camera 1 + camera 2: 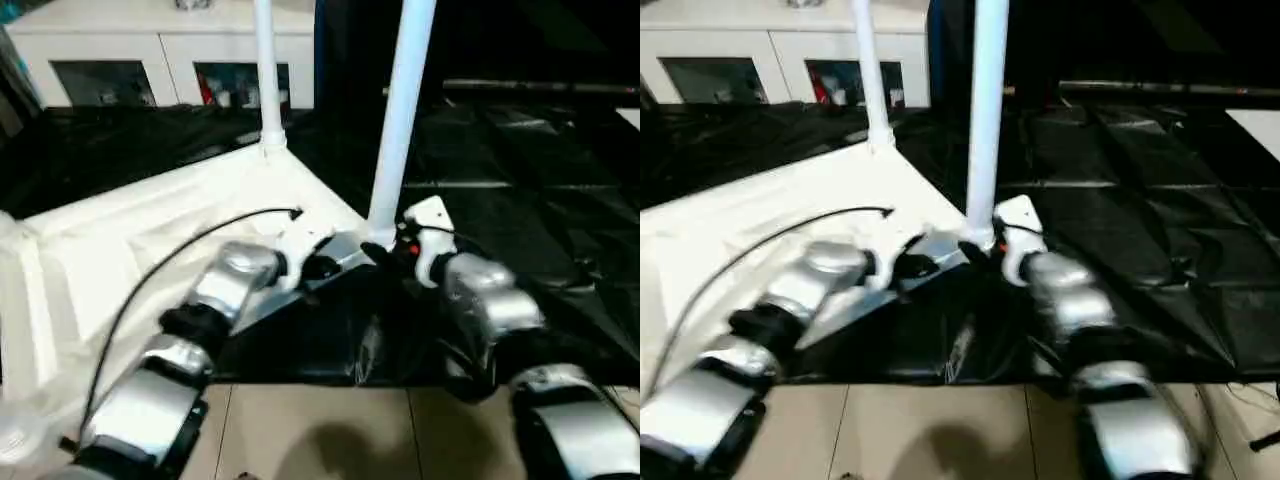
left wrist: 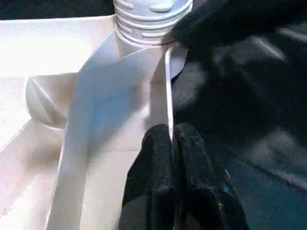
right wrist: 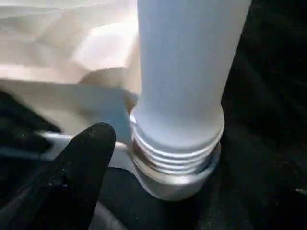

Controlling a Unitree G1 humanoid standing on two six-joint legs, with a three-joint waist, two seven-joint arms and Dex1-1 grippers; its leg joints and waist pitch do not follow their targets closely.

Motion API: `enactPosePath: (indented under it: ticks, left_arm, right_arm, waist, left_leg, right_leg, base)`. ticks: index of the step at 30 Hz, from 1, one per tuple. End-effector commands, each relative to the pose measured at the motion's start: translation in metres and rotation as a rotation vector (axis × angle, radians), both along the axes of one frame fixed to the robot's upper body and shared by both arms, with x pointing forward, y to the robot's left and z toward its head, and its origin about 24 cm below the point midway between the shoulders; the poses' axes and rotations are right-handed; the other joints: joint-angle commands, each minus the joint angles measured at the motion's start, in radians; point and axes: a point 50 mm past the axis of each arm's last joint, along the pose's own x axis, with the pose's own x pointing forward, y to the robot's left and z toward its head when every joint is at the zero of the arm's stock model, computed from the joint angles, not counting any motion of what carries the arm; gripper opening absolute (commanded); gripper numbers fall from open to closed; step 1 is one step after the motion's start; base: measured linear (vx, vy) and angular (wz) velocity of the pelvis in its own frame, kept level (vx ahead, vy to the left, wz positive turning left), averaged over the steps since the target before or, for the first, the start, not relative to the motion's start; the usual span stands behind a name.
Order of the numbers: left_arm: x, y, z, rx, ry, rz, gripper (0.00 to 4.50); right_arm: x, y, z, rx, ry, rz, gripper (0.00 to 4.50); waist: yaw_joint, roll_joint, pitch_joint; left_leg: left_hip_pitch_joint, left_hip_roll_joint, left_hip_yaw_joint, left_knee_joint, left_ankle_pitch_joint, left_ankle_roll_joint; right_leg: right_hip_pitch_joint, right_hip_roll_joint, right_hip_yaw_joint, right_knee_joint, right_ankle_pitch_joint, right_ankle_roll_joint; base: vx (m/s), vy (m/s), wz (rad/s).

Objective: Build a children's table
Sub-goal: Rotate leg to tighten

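The white tabletop (image 1: 150, 240) lies underside up on a black sheet. Two white legs stand upright in its corner sockets: one at the far corner (image 1: 267, 70), one at the near right corner (image 1: 400, 110). My left gripper (image 2: 171, 143) is shut on the tabletop's thin rim, a short way from the near leg's socket. My right gripper (image 1: 385, 250) is down at the base of the near leg. In the right wrist view, the leg's threads (image 3: 177, 158) still show above the socket's collar (image 3: 168, 184).
A white cabinet with glass doors (image 1: 160, 60) stands behind the tabletop. The black sheet (image 1: 520, 150) spreads to the right, with a dark bar (image 1: 540, 88) across the back. Tan floor (image 1: 320, 430) lies in front. A black cable (image 1: 180, 250) arcs over my left forearm.
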Motion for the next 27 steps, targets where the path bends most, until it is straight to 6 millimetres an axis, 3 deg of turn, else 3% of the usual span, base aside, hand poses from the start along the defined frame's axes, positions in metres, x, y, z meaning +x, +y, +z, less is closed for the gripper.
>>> enactPosePath:
  ticks: [1,5,10,15,19,27]
  left_arm:
    - [-0.011,0.001,-0.004,0.011,0.035,-0.152,0.0]
    - [-0.021,0.007,0.001,-0.02,0.082,-0.278,0.0]
    - [-0.025,0.015,0.003,-0.002,0.1,-0.315,0.0]
    - [-0.026,0.019,0.003,0.0,0.102,-0.314,0.0]
    - [-0.027,0.019,0.003,-0.003,0.103,-0.31,0.0]
    - [-0.027,0.02,0.003,-0.004,0.101,-0.301,0.0]
  right_arm:
    - [-0.004,0.005,0.013,0.013,-0.024,0.155,3.83]
    - [-0.014,-0.01,0.017,-0.036,0.0,0.282,3.83]
    - [-0.03,-0.018,0.013,-0.083,0.067,0.418,3.83]
    - [-0.036,-0.018,0.008,-0.118,0.093,0.472,3.49]
    - [-0.034,-0.016,0.008,-0.108,0.095,0.457,3.07]
    - [-0.036,-0.013,0.005,-0.086,0.108,0.457,2.76]
  waist:
    - [0.009,-0.002,-0.07]
    - [0.02,0.001,-0.07]
    - [0.038,-0.002,-0.068]
    - [0.039,-0.004,-0.068]
    - [0.039,-0.004,-0.071]
    - [0.039,-0.005,-0.071]
  left_leg:
    - [0.012,0.037,-0.014,-0.053,-0.077,0.126]
    - [0.021,0.047,-0.013,-0.055,-0.096,0.121]
    - [0.02,0.047,-0.011,-0.057,-0.105,0.103]
    - [0.02,0.045,-0.012,-0.058,-0.11,0.084]
    - [0.018,0.043,-0.012,-0.054,-0.079,0.097]
    - [0.018,0.043,-0.012,-0.054,-0.081,0.095]
  right_leg:
    - [0.059,-0.08,0.053,-0.061,0.184,-0.274]
    - [0.051,-0.081,0.053,-0.06,0.154,-0.287]
    - [0.05,-0.083,0.055,-0.062,0.116,-0.275]
    - [0.051,-0.084,0.056,-0.065,0.083,-0.266]
    - [0.051,-0.082,0.054,-0.06,0.128,-0.27]
    - [0.052,-0.081,0.054,-0.06,0.111,-0.266]
  base:
    - [0.0,0.0,0.0]
    - [0.0,0.0,0.0]
    - [0.0,0.0,0.0]
    - [0.0,0.0,0.0]
    - [0.0,0.0,0.0]
    - [0.0,0.0,0.0]
